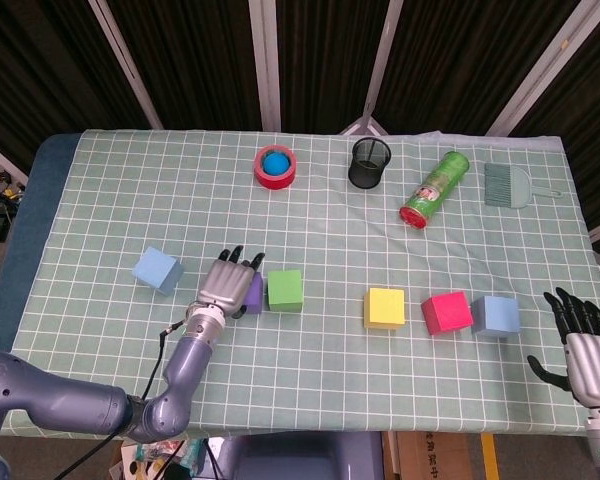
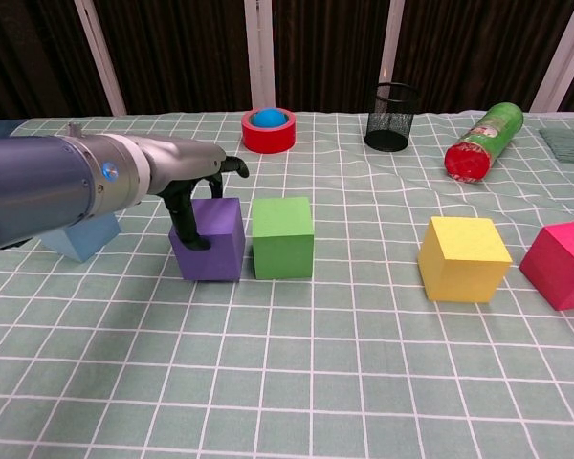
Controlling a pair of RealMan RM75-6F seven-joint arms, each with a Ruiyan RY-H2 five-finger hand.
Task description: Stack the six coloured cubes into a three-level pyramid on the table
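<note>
Cubes spread in a loose row across the green checked tablecloth [image 1: 310, 215], none stacked.

From the left we are seeing a light blue cube [image 1: 158, 269], then our left hand [image 1: 226, 283] gripping the purple cube [image 2: 209, 239], fingers draped over its top and thumb pressing its front face, the cube sitting just beside the green cube [image 1: 285, 290]. Further right are lying the yellow cube [image 1: 385, 308], the red cube [image 1: 446, 312] and a second light blue cube [image 1: 496, 315], the last two touching. Our right hand [image 1: 579, 345] is hovering at the table's right edge, fingers apart and holding nothing.
</note>
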